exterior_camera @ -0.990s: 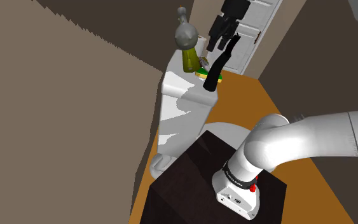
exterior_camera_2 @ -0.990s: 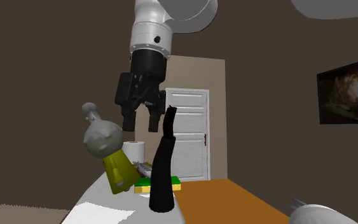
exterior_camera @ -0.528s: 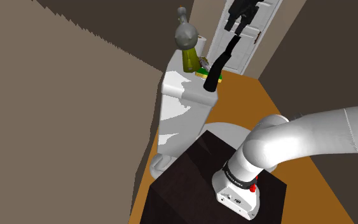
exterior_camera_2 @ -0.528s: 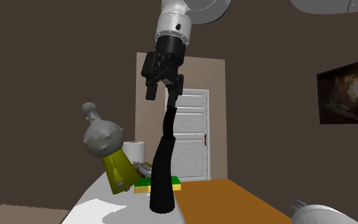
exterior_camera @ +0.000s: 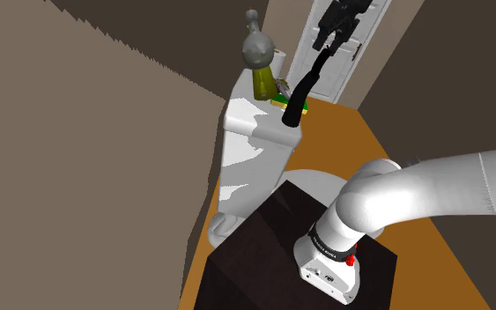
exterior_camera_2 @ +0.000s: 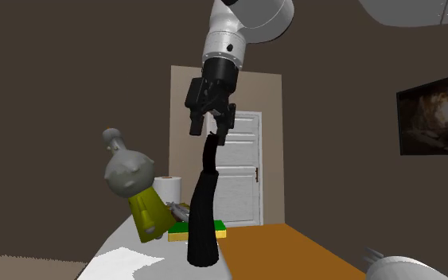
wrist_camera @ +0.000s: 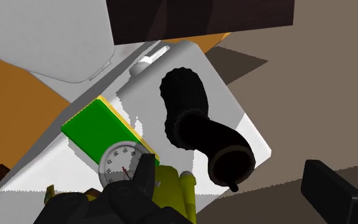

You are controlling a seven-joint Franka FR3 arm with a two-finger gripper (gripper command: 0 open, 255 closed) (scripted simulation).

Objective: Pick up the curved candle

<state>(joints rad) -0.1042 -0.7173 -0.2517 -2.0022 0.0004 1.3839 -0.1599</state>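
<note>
Candle (exterior_camera: 305,86), black and curved, stands on its wide base at the edge of a white counter (exterior_camera: 250,119), on the corner nearest the stand (exterior_camera: 272,238). Its thin top bends up toward the door (exterior_camera: 353,63).

From my seat, the biggest thing on the shoulder feed is the white arm (exterior_camera: 431,189), reaching from the dark stand up and over an orange-brown surface (exterior_camera: 387,167) to the counter. In the second exterior view the arm (exterior_camera_2: 230,24) comes down from the top edge, and the candle (exterior_camera_2: 202,199) rises in front of the door (exterior_camera_2: 242,183).

The gripper (exterior_camera_2: 212,127) hangs right over the candle's tip, with its fingers apart and one on each side of it. I can see door white between them. On the wrist feed the candle (wrist_camera: 196,127) runs up toward the camera, and its wick end sits between the spread fingers of the gripper (wrist_camera: 232,172). There is a gap on both sides, so nothing is clasped.

Beside the candle on the counter (wrist_camera: 152,102) stands a doll-like figure with a yellow-green body and a round grey head. Just behind it is a white roll (exterior_camera_2: 167,189). A green block (wrist_camera: 98,130) with a yellow rim lies close to the candle's base. A small round dial (wrist_camera: 121,162) touches the block's end.
</note>
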